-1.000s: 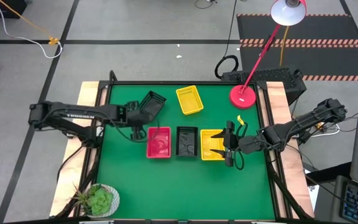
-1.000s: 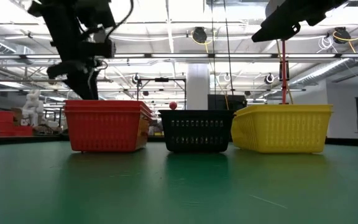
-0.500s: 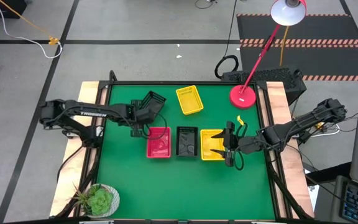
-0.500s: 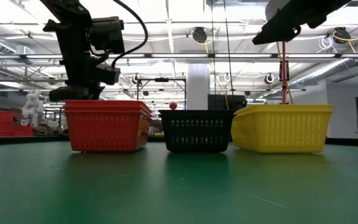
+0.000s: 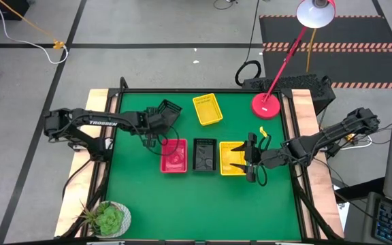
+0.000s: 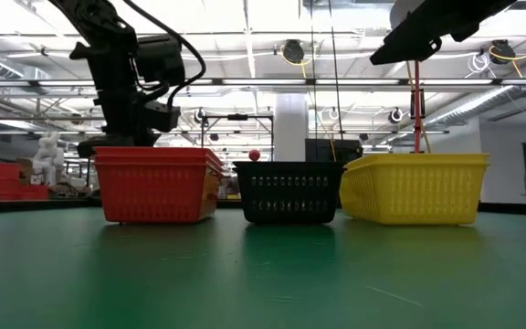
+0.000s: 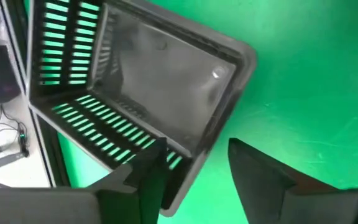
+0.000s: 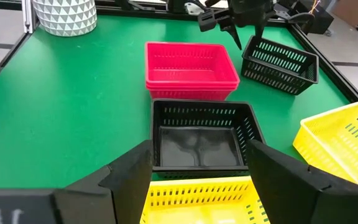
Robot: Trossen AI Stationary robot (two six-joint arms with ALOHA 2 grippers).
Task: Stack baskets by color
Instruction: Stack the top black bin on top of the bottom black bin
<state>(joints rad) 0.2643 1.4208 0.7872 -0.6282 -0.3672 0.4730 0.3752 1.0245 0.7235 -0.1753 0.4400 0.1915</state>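
Observation:
A loose black basket (image 5: 167, 111) stands askew on its bottom at the far left of the green mat; I look into it in the left wrist view (image 7: 142, 81). My left gripper (image 5: 156, 135) hovers open just near of it, its fingers either side of the basket's near corner (image 7: 188, 177). In a row stand a red stack (image 5: 174, 155), a black basket (image 5: 205, 154) and a yellow stack (image 5: 231, 158). A loose yellow basket (image 5: 207, 109) lies farther back. My right gripper (image 5: 251, 158) waits open at the yellow stack's right side.
A red lamp base (image 5: 266, 104) stands at the far right with its arm slanting up. A potted plant (image 5: 107, 218) sits at the near left corner. A small yellow object (image 5: 264, 129) lies near the right gripper. Bare mat stretches along the near edge.
My left gripper has come down beside the loose black basket, and its wrist has rolled. The baskets have kept their places.

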